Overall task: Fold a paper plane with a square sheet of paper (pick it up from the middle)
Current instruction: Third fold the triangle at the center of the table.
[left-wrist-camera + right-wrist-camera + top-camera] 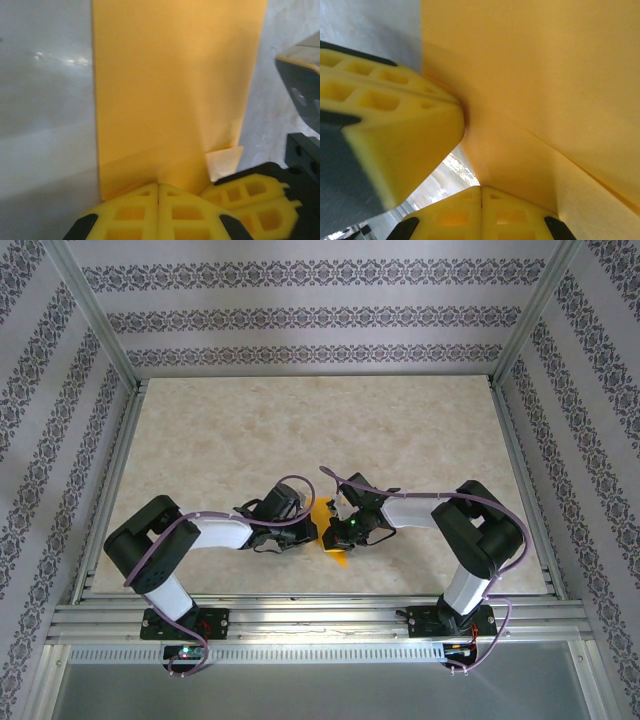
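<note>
The orange sheet of paper (328, 528) is held off the table between both grippers at the near middle. In the left wrist view the sheet (170, 90) rises as a tall folded strip with a small pale corner turned over at its lower right. My left gripper (158, 186) is shut on its bottom edge, with the right gripper's yellow fingers (250, 192) close beside it. In the right wrist view the paper (545, 90) shows a long diagonal crease. My right gripper (481, 188) is shut on its edge, with the left gripper's fingers (395, 120) pinching the sheet just left.
The beige marbled tabletop (300, 430) stretches behind the arms. Patterned walls and aluminium frame rails (310, 615) surround the table. The two arms angle inward from their bases and nearly touch at the wrists.
</note>
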Controlling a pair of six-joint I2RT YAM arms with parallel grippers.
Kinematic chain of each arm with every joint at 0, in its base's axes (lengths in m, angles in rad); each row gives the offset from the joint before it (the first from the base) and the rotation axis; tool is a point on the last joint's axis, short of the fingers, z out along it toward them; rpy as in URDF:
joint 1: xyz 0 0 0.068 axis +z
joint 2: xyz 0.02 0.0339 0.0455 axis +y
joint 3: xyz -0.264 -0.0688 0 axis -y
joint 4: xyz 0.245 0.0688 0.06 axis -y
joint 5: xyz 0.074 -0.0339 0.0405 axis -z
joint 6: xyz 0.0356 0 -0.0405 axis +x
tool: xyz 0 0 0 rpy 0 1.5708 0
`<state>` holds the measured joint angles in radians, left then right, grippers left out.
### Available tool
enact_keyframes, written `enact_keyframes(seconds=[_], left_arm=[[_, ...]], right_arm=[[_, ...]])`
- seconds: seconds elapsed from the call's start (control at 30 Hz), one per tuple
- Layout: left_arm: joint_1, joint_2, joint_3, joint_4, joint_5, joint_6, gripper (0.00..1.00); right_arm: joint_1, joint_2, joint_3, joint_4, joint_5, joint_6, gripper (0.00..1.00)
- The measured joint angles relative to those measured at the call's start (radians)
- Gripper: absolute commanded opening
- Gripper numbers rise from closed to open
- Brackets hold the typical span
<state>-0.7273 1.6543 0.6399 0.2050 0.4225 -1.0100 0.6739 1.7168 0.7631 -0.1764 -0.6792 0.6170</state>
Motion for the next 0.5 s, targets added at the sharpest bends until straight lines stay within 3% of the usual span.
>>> enact_keyframes(seconds=[0.5], left_arm=[[-0.007, 0.023, 0.054, -0.071, -0.039, -0.024, 0.00]], right_arm=[[-0.004, -0.075, -0.095, 0.024, 0.002, 0.001, 0.10]])
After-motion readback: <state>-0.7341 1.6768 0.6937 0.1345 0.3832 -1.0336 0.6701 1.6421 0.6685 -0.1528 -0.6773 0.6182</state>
